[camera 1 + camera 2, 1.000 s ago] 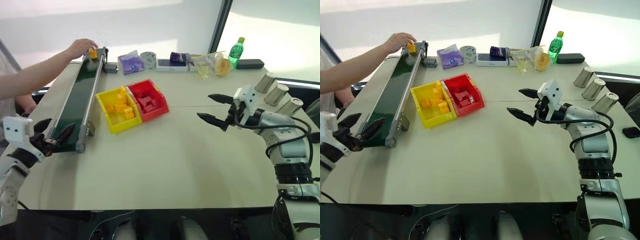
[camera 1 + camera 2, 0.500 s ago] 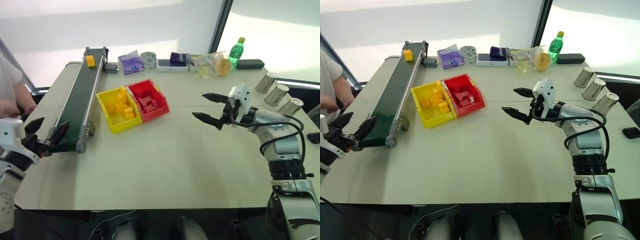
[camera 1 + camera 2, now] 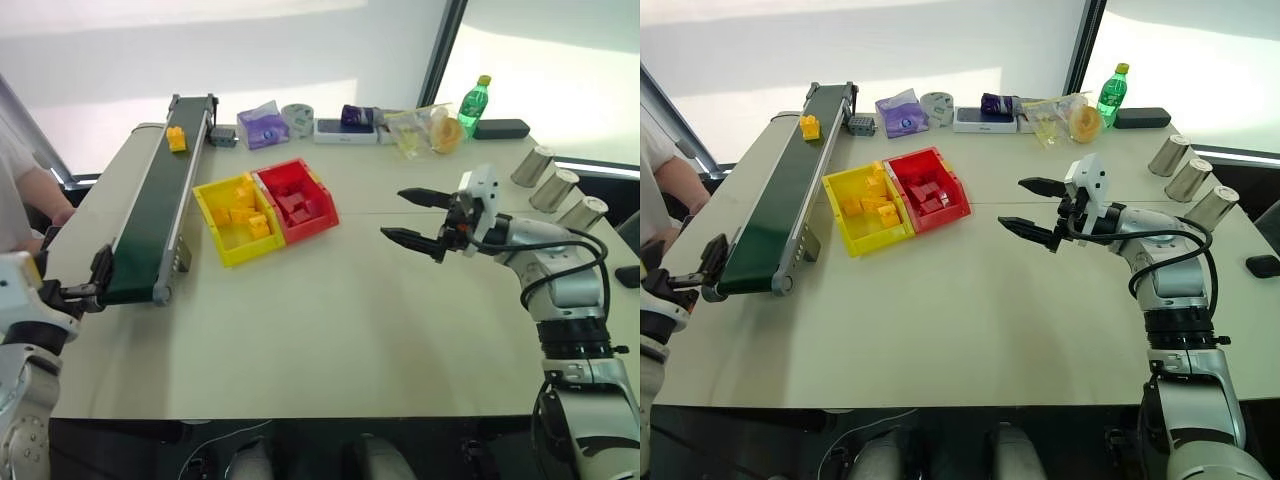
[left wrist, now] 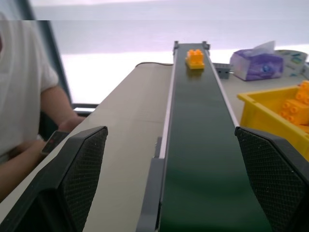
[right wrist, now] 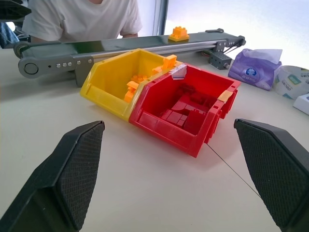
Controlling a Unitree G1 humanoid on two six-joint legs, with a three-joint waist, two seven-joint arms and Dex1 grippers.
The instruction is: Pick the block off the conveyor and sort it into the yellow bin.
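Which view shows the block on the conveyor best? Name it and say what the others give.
The left wrist view: the block sits centred at the conveyor's far end, studs visible, nothing in front of it. The head views show it small near the belt's far end. The right wrist view shows it side-on beyond the yellow bin.

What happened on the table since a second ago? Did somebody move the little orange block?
A person put the block on the far end of the conveyor, let go and pulled the hand away; the arm now rests at the table's left edge. The block has ridden a little along the belt. The left end effector drew back from the near end. The right end effector stayed open over the table; the yellow bin stayed put.
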